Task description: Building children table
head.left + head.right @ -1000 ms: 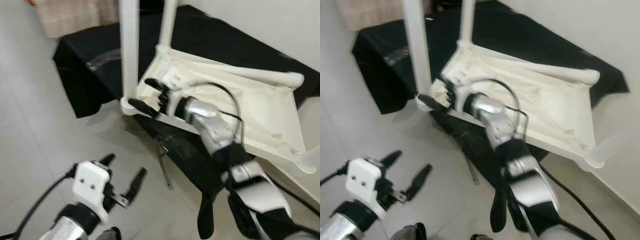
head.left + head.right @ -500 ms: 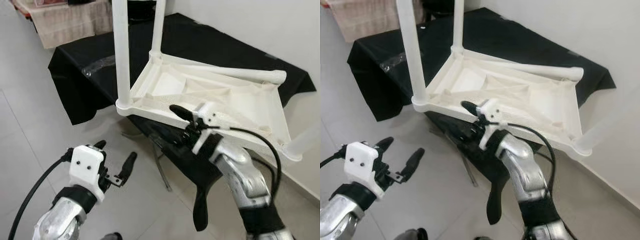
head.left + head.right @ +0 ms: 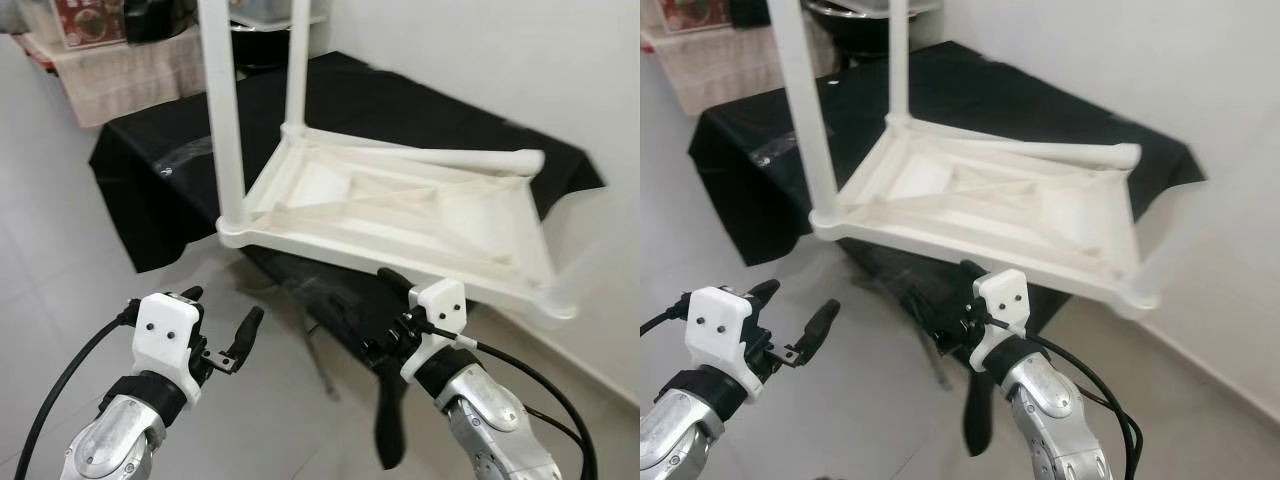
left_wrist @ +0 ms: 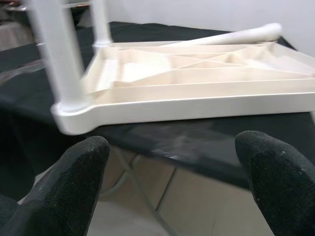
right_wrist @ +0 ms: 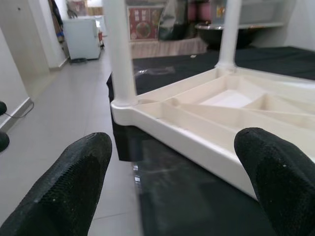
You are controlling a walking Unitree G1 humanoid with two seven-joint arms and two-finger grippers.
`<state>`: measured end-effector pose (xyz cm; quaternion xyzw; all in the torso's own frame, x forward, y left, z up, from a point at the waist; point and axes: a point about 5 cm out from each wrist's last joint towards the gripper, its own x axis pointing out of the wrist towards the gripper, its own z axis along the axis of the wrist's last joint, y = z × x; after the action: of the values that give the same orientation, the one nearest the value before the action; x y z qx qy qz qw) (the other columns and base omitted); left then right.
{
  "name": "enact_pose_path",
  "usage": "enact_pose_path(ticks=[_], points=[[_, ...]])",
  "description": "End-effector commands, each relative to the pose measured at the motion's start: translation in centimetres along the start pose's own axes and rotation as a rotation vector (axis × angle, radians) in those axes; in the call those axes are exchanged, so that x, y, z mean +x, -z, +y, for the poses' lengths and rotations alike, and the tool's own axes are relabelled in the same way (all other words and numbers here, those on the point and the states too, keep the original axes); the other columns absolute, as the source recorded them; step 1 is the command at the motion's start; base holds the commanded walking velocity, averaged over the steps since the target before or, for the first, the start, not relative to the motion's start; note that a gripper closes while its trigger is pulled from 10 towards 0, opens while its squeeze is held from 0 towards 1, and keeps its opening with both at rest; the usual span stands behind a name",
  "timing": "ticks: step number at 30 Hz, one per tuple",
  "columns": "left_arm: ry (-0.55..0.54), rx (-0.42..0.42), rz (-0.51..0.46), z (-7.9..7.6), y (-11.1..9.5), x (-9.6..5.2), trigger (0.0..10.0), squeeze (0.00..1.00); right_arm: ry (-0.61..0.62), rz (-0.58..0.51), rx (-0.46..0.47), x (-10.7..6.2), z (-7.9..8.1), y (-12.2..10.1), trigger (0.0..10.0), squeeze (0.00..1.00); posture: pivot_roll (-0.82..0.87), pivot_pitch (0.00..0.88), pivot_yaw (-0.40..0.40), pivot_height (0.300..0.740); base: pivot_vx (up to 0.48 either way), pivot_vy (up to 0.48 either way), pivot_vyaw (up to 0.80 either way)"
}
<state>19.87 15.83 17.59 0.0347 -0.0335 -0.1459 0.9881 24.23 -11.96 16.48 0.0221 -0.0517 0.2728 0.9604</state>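
From the head cameras we see the white children's table (image 3: pixel 400 210) lying upside down on a black-covered bench (image 3: pixel 160 170). Two legs (image 3: pixel 222 110) stand upright in its near and far left corners, a third leg (image 3: pixel 470 160) lies loose across the underside, and a blurred one seems to rise at the right corner (we cannot confirm it is seated). So we judge the build roughly half done.

In the left wrist view, our left gripper (image 4: pixel 170 182) is spread wide and holds nothing, short of the table's edge.

In the right wrist view, our right gripper (image 5: pixel 172 182) is likewise wide apart and empty, facing the near corner.
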Motion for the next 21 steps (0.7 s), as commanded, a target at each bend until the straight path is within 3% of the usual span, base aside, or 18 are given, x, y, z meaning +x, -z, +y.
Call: enact_pose_path(ticks=[1,8,14,18,21], points=[[0.024,-0.002,0.011,-0.4,0.5,0.1,10.0,0.0,-0.001,0.033,0.015,-0.2,-0.3,0.5,10.0,0.0,0.0,0.091,-0.045,0.74,0.0,-0.48,0.0],[0.027,-0.007,0.002,-0.4,0.9,0.3,10.0,0.0,-0.025,0.056,-0.007,-0.1,0.1,0.5,10.0,0.0,0.0,0.088,-0.049,0.74,0.0,-0.48,0.0],[0.032,-0.01,-0.004,-0.5,0.9,0.4,10.0,0.0,-0.022,0.062,-0.019,-0.1,-0.1,0.4,10.0,0.0,0.0,0.087,-0.052,0.74,0.0,0.0,0.0],[0.034,-0.02,-0.009,-0.5,1.1,0.6,10.0,0.0,-0.002,0.063,-0.034,0.0,-0.6,0.4,10.0,0.0,0.0,0.081,-0.055,0.74,0.0,-0.48,0.0],[0.037,-0.029,-0.011,-0.6,1.2,0.7,10.0,0.0,0.017,0.065,-0.048,0.0,-1.0,0.4,10.0,0.0,0.0,0.076,-0.058,0.74,0.0,0.0,0.0]])
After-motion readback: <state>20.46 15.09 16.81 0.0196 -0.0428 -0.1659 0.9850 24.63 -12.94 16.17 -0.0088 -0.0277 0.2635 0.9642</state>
